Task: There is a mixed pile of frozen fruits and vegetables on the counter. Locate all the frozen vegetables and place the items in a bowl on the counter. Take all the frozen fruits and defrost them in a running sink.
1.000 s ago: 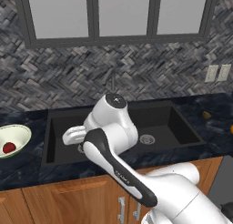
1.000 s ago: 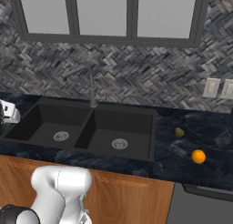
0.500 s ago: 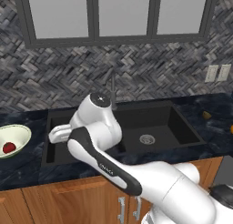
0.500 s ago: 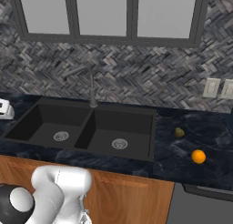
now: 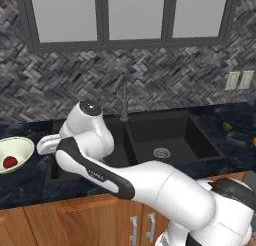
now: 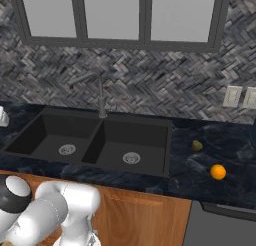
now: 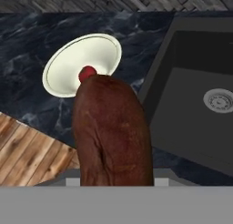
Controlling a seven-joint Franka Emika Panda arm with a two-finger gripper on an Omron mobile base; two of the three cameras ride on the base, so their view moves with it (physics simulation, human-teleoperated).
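A: Left base view: what was recorded?
B: The arm reached left over the black sink [image 5: 165, 140] toward the pale bowl [image 5: 22, 146] on the dark marbled desk [image 5: 25, 182]. A small red round item [image 5: 9, 162] lay inside the bowl. A yellowish-olive lump [image 5: 227, 126] sat on the desk right of the sink. The faucet [image 5: 123, 97] stood behind the basins.

A: Right base view?
B: Both basins of the sink [image 6: 95, 142] showed round metal drains. On the desk to the right lay the olive lump [image 6: 197, 146] and, nearer the front edge, the orange ball [image 6: 218, 172], apart from each other.

A: Hand view, and pincer status?
B: The pincer [image 7: 113, 180] was closed on the dark reddish-brown oblong item [image 7: 111, 132], which rose large in front of the camera and hid the finger tips. Beyond it the bowl [image 7: 63, 66] rested on the desk beside the sink's edge, the red item [image 7: 86, 73] in it. One drain [image 7: 220, 100] was visible in the basin.
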